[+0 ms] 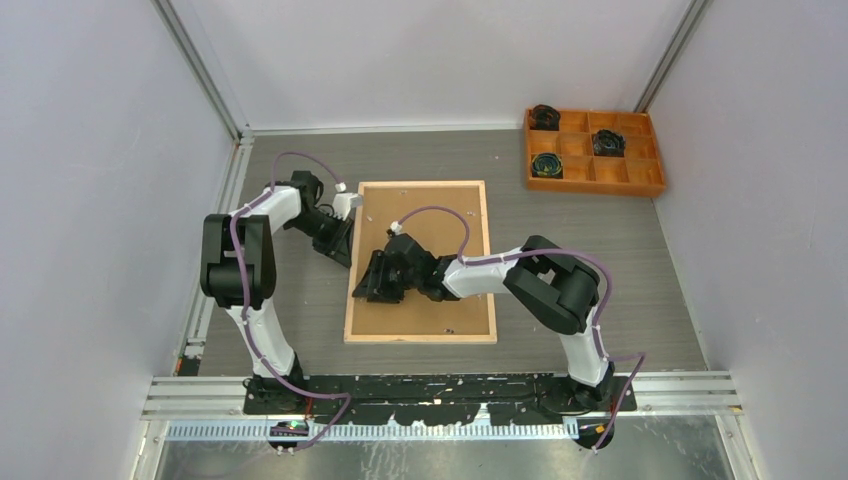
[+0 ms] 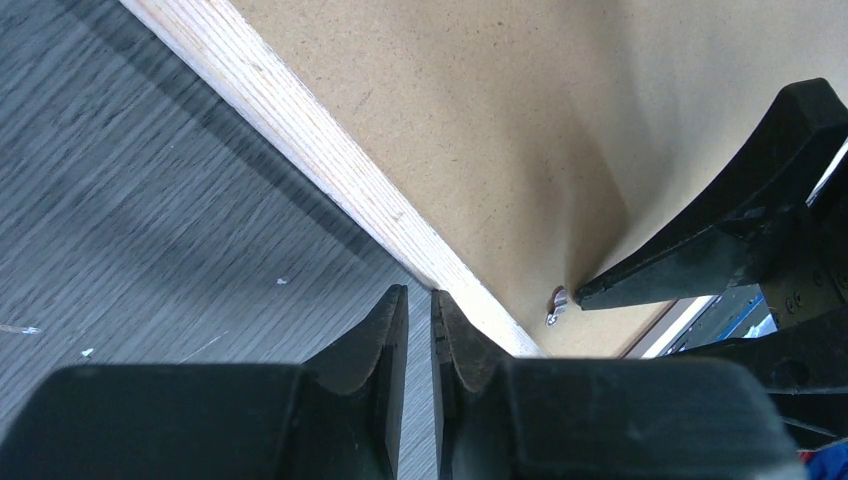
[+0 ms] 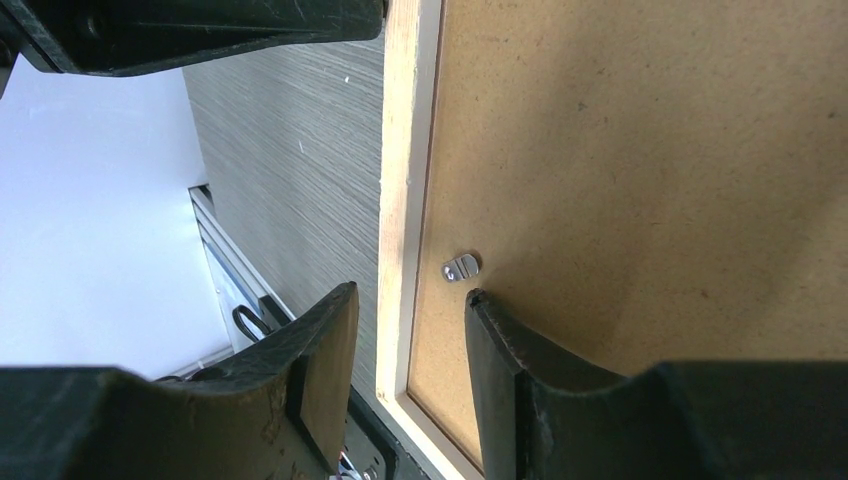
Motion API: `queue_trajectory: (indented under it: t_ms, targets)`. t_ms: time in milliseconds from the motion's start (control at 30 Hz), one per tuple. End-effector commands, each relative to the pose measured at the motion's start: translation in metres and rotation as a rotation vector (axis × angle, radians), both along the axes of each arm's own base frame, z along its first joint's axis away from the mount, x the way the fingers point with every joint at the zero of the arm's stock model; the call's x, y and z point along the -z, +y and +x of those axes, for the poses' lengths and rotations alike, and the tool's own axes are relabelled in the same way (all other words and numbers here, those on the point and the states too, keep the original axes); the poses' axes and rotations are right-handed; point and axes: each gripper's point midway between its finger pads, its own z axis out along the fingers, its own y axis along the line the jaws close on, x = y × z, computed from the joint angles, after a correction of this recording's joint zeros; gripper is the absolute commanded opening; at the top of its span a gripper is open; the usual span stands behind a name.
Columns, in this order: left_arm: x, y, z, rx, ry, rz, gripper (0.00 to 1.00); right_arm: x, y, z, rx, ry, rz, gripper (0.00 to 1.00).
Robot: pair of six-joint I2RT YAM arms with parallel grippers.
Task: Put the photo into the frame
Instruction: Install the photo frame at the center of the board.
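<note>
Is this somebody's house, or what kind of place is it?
Most likely a robot test booth in a lab: two robot arms bolted at the table edge, plain white walls closing it in, and metal rails at the corners.

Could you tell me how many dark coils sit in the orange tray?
3 in the orange tray: one dark coil far-left corner, one right of centre, one near-left. None seems hidden.

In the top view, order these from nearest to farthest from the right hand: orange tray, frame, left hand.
1. frame, directly under the right hand.
2. left hand, just beyond, at the left rail.
3. orange tray, far right corner.
</note>
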Motion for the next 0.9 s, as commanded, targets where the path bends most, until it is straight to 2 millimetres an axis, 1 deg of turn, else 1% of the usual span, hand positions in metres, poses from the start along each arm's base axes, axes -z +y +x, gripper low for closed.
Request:
queue_trajectory:
  t_ms: [0,467,867]
  targets:
    - [-0.005,-0.001,0.009,0.020,-0.038,-0.004,0.15,-0.015,0.007,0.007,0.008,-0.049,0.029,0.48]
    - [-0.002,-0.003,0.005,0.033,-0.025,-0.014,0.13,-0.012,0.018,0.011,-0.016,-0.053,0.038,0.43]
    - [-0.001,-0.004,0.004,0.040,-0.024,-0.019,0.11,-0.011,0.026,0.008,-0.053,-0.043,0.059,0.39]
